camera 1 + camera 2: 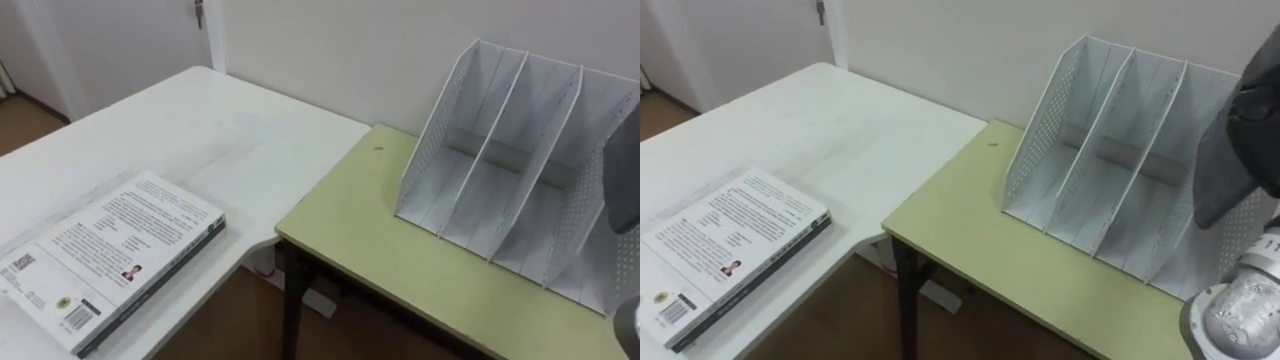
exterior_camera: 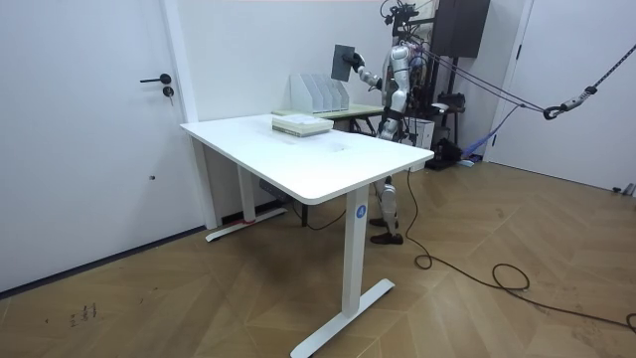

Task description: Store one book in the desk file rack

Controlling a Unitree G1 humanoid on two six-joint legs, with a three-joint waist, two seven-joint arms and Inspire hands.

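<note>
So the dark book (image 2: 345, 61) is a thin, plain dark grey slab with no markings I can see. It's up in the air, held roughly upright by the right hand (image 2: 358, 68). The fingers seem to be clamped on the edge nearest the robot, but they're hard to make out from across the room.

Just below the hand and a bit to its left is the file rack (image 1: 1038, 140). It's white with perforated side walls and slanted dividers that make four slots, all open at the top and front. The slots are bare inside apart from a grey crossbar low at the back.

The rack sits on the green desk (image 1: 990, 230) with its back near the wall. In front of it, the near side of the desk is an open strip running to the edge.

Further off to the hand's left, the white desk (image 1: 180, 120) meets the green one at a corner. A white book (image 1: 110, 255) lies flat there, near that desk's front edge and well apart from the rack.
</note>
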